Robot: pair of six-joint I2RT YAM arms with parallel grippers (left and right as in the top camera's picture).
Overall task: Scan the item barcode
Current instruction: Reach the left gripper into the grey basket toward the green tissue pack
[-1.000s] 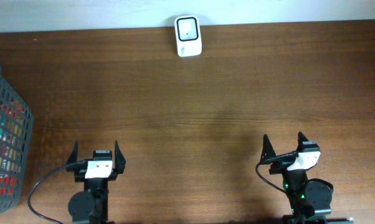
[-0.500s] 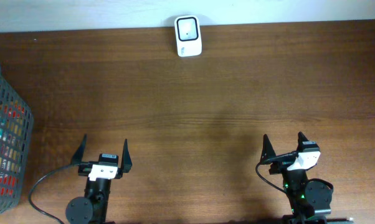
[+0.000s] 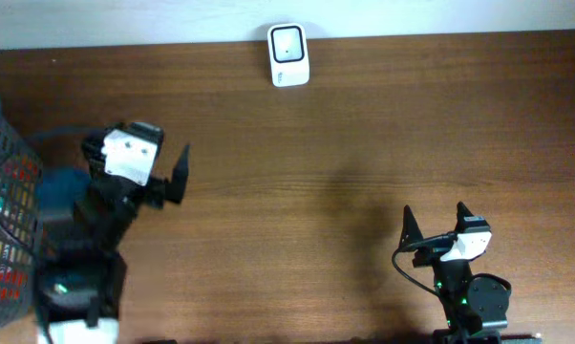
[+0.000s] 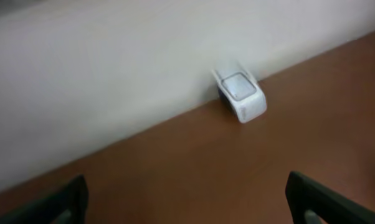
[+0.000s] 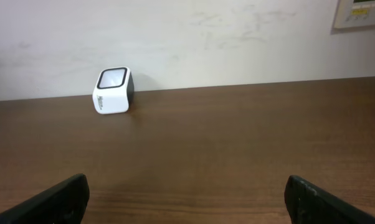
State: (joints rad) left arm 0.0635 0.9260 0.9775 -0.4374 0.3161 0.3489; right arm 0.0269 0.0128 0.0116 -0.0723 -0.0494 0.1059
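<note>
Overhead, item: coloured packs are seen through the mesh of the basket at the 9 o'clock edge of the table. Which pack is meant cannot be told.
Overhead, left claw: spread wide, nothing held. The basket lies near, at its 9 o'clock, and the scanner well apart at its 1 o'clock.
Overhead, right claw: spread wide and empty, with the scanner at its 11 o'clock and the basket far off at 9 o'clock.
Left wrist: blurred. The scanner is seen at 1 o'clock against the wall, with nothing between the fingers. No basket is shown.
Right wrist: the scanner is seen at 11 o'clock, and no item is shown.
Handling, judged: the packs are probably light with slippery wrappers. The narrow edges are best gripped, so the barcode face is left bare.
</note>
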